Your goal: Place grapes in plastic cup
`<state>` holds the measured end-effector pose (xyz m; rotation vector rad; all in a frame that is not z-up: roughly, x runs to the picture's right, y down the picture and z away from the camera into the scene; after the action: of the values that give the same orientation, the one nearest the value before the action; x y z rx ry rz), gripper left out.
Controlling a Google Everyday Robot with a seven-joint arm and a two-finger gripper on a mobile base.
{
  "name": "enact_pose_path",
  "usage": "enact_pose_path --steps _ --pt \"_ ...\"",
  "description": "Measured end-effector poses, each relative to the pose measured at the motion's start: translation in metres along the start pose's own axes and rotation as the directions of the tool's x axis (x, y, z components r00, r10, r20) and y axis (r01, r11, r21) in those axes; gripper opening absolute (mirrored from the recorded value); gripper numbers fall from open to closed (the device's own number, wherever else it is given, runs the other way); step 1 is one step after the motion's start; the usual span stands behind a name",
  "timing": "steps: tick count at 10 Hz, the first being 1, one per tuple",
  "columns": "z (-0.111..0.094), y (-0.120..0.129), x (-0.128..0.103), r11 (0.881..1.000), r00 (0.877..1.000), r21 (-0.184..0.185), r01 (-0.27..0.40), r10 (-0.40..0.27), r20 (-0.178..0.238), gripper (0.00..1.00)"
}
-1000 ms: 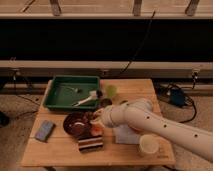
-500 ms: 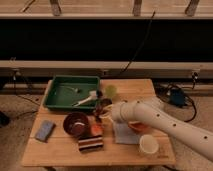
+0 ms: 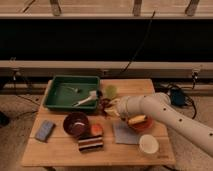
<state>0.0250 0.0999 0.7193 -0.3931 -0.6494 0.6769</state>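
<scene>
1. The gripper [image 3: 106, 106] sits near the middle of the table [image 3: 60, 150], just right of the green tray [image 3: 55, 95] and below the little yellow-green plastic cup [image 3: 111, 91]. The arm [image 3: 165, 117] reaches in from the right.
2. The jaws are closed. There's a dark reddish clump right at the tip that looks like the grapes [image 3: 103, 105], so my read is it's clamped on them, though the bunch is mostly hidden by the wrist.
3. The cup stands upright at the tray's right edge, close behind the gripper. Not much travel left, so I'd say we're in the carry-over-the-cup part.
4. To do this well: get the bunch clear above the rim before moving across. The cup looks light and narrow, and a sideways bump would probably tip it or shove it against the tray.
5. Centre the grapes over the opening, not the gripper body. A dangling bunch hangs off-axis.
6. Lower until the bottom berries are inside the rim, then let go. Dropping from high risks a bounce-out.
7. Other stuff nearby to avoid: the dark maroon bowl [image 3: 76, 124], the orange bowl [image 3: 140, 123] under the arm, the white cup [image 3: 148, 144], the blue sponge [image 3: 45, 130].
</scene>
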Motion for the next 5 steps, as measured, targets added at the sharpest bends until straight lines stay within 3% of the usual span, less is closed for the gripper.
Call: enact_pose_path --steps 5 --pt "0.0008 0.0008 -0.0009 1.0 1.0 -0.003 0.001 -0.001 0.001 0.03"
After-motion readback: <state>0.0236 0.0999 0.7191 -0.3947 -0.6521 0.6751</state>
